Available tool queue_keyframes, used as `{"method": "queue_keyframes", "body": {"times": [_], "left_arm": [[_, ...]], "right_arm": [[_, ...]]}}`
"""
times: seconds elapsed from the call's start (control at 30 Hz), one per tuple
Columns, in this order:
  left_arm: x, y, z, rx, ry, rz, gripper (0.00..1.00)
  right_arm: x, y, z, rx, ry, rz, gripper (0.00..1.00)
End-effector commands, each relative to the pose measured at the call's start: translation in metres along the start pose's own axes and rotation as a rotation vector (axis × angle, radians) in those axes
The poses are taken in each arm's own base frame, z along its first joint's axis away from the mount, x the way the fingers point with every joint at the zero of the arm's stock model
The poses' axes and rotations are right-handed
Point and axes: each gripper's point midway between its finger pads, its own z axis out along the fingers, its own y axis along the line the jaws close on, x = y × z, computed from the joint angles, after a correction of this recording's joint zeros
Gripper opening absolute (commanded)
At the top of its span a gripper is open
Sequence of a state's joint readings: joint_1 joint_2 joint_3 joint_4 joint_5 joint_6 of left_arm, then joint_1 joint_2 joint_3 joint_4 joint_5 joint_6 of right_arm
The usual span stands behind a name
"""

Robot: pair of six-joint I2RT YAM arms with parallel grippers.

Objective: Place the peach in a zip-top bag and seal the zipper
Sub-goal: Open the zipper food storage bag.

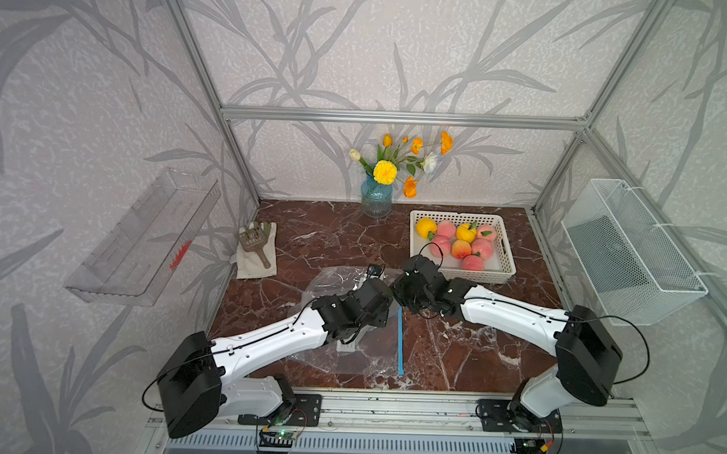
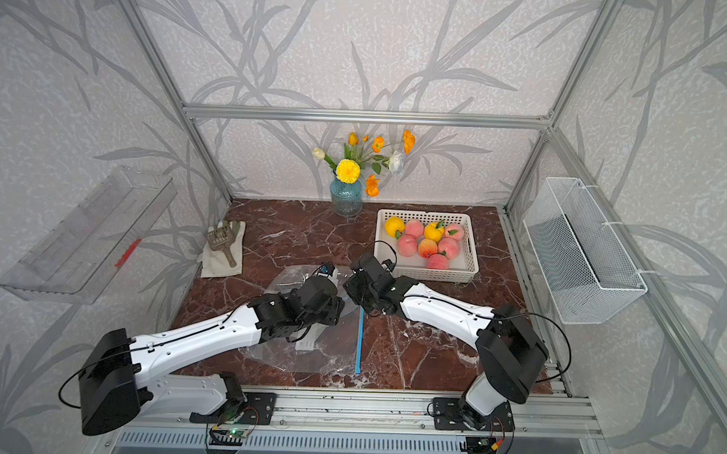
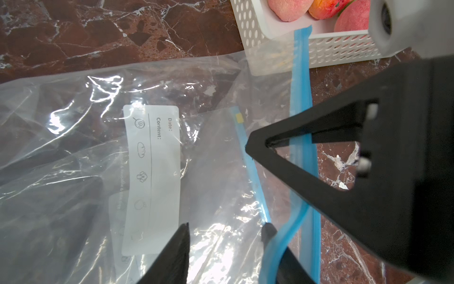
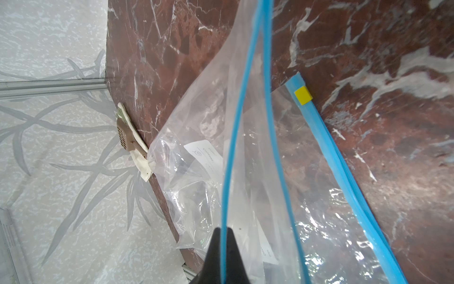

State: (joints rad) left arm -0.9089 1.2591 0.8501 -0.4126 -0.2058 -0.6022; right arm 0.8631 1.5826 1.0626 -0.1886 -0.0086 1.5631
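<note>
**A:** What was the right gripper (image 4: 222, 242) doing?

**B:** It was clenched on one blue zipper strip (image 4: 235, 137) of the zip-top bag (image 4: 196, 186), holding that lip up off the marble table (image 4: 368, 49). The other lip (image 4: 270, 118) ran just beside it, so the mouth gaped.

**A:** And the left gripper (image 3: 226, 231)?

**B:** Released. Its fingers (image 3: 179, 248) stood apart astride the clear film by the same mouth, and one of them touched the curving blue strip. The right gripper's tip was just ahead of it.

**A:** What lay under them?

**B:** A second bag (image 4: 319, 172) lay flat on the table, with a yellow tab (image 4: 303, 95) on its strip.

**A:** Where was the peach?

**B:** All the peaches (image 1: 445, 229) lay in the white basket (image 1: 462, 217) just beyond the right gripper, outside the bag, with yellow fruit (image 1: 426, 228) among them. Farther back from both grippers stood a vase of flowers (image 1: 376, 199). Out past the left gripper, a scoop (image 1: 255, 239) lay on a cloth (image 1: 252, 265).
</note>
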Motion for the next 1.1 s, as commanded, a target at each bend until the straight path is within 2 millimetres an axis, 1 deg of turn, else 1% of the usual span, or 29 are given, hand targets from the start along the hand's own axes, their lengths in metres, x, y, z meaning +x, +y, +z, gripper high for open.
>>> {"method": "queue_keyframes", "body": {"times": [0.0, 0.07, 0.1, 0.2, 0.27, 0.33, 0.4, 0.43, 0.47, 0.53, 0.63, 0.7, 0.73, 0.93, 1.07], "left_arm": [[-0.005, 0.003, -0.004, -0.027, -0.004, 0.053, 0.36], [-0.004, 0.002, -0.004, -0.019, 0.0, 0.063, 0.28], [-0.003, 0.001, -0.004, -0.015, 0.004, 0.068, 0.24], [-0.003, 0.003, -0.005, -0.018, -0.002, 0.07, 0.12], [-0.004, 0.003, -0.005, -0.02, -0.007, 0.071, 0.09], [-0.004, 0.005, -0.004, -0.03, -0.01, 0.069, 0.08], [-0.004, 0.007, -0.004, -0.037, -0.013, 0.065, 0.08], [-0.005, 0.008, -0.005, -0.043, -0.014, 0.061, 0.08], [-0.005, 0.008, -0.005, -0.045, -0.015, 0.059, 0.08], [-0.005, 0.008, -0.005, -0.045, -0.018, 0.054, 0.08], [-0.006, 0.01, -0.006, -0.05, -0.024, 0.047, 0.08], [-0.005, 0.011, -0.005, -0.056, -0.022, 0.045, 0.07], [-0.005, 0.011, -0.005, -0.055, -0.024, 0.043, 0.07], [-0.006, 0.01, -0.006, -0.05, -0.025, 0.041, 0.06], [-0.006, 0.01, -0.006, -0.049, -0.024, 0.041, 0.06]], "right_arm": [[-0.001, -0.006, -0.009, 0.017, -0.015, -0.013, 0.03], [-0.003, -0.004, -0.011, 0.014, -0.03, -0.031, 0.07], [-0.005, -0.004, -0.012, 0.018, -0.041, -0.042, 0.12], [-0.012, 0.001, -0.019, 0.018, -0.075, -0.088, 0.29], [-0.018, 0.006, -0.028, 0.011, -0.104, -0.13, 0.4], [-0.027, 0.013, -0.039, -0.002, -0.132, -0.181, 0.52], [-0.036, 0.017, -0.051, -0.02, -0.168, -0.241, 0.6], [-0.04, 0.017, -0.057, -0.02, -0.187, -0.272, 0.61], [-0.043, 0.016, -0.063, -0.016, -0.201, -0.298, 0.62], [-0.05, 0.007, -0.071, 0.001, -0.229, -0.342, 0.63], [-0.051, -0.012, -0.071, 0.034, -0.221, -0.363, 0.63], [-0.047, -0.019, -0.065, 0.039, -0.189, -0.362, 0.61], [-0.043, -0.019, -0.06, 0.028, -0.163, -0.367, 0.6], [-0.022, -0.005, -0.029, 0.003, -0.008, -0.419, 0.59], [-0.022, -0.008, -0.015, 0.06, 0.014, -0.422, 0.59]]}}
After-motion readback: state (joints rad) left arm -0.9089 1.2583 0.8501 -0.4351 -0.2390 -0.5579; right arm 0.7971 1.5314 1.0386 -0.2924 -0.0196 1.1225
